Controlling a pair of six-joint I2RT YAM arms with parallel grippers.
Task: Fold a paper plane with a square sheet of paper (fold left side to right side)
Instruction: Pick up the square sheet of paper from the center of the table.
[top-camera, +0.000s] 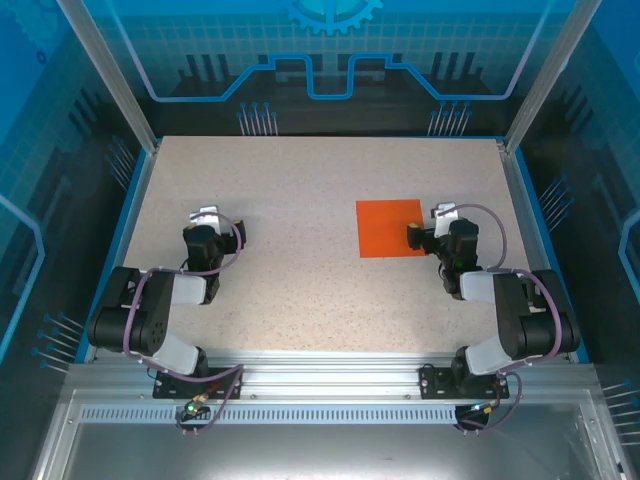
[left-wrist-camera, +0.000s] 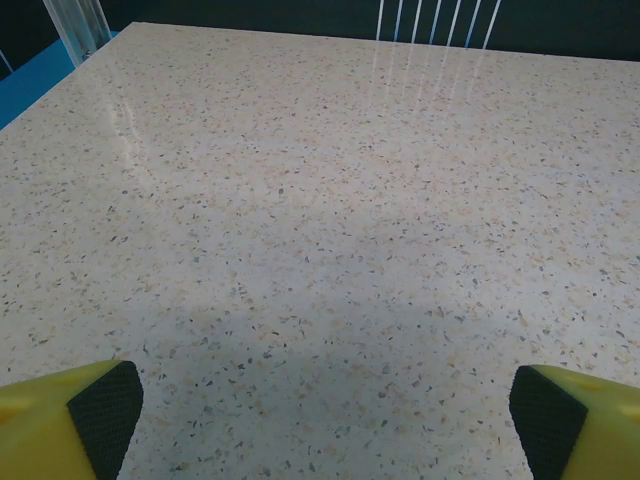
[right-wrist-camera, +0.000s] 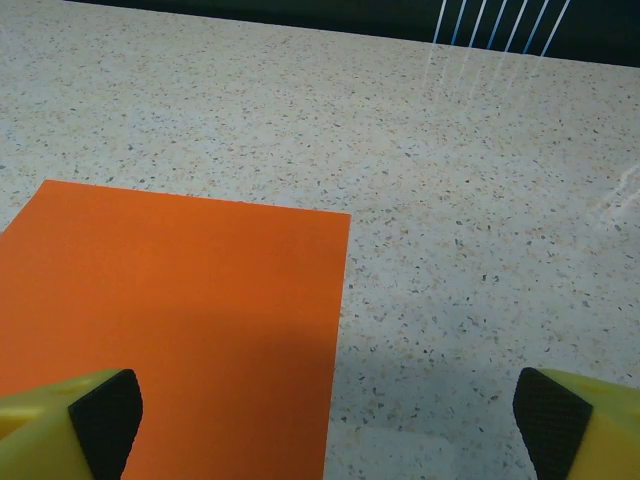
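Note:
The square sheet of paper (top-camera: 390, 228) is bright orange-red and lies flat on the speckled table (top-camera: 300, 180), right of centre, with no fold showing. My right gripper (top-camera: 432, 222) hovers at the sheet's right edge, open. In the right wrist view the sheet (right-wrist-camera: 170, 320) covers the left half below the open right gripper (right-wrist-camera: 325, 425); the left fingertip pad (right-wrist-camera: 105, 415) is over the paper and the right pad (right-wrist-camera: 550, 420) over bare table. My left gripper (top-camera: 208, 222) stands open far to the left. The left wrist view has it (left-wrist-camera: 325, 420) over bare table.
A blue rim and aluminium posts (top-camera: 105, 70) frame the table, with clear panels behind. Both arm bases sit on the metal rail (top-camera: 320, 380) at the near edge. Bare tabletop lies between the two grippers and beyond the sheet.

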